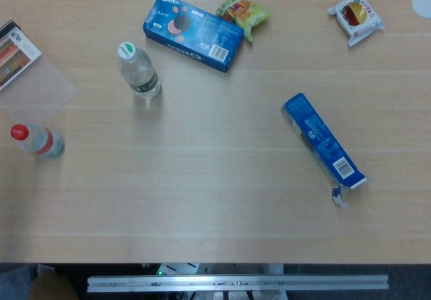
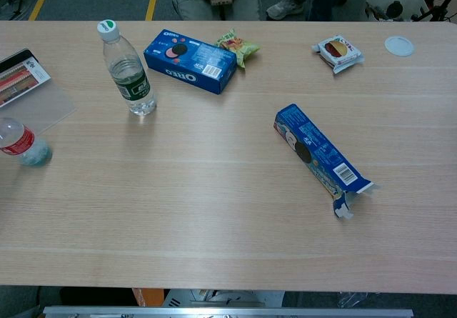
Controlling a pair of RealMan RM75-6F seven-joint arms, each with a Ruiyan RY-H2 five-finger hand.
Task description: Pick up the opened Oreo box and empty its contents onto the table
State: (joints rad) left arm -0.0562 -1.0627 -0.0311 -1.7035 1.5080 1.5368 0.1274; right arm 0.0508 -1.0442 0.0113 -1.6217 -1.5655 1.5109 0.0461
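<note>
Neither hand shows, so we cannot tell their state. We should grip the opened box [image 1: 323,140] near the table's [image 1: 215,212] right edge mid-length, torn flaps downward.

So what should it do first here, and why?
Probably bring the right hand over the opened Oreo box on the table's right side. No hand shows in either view, so we cannot tell whether anything is held yet. That box lies flat, its torn flaps facing the near edge. The closed Oreo box by the green-capped bottle isn't the one wanted.
</note>
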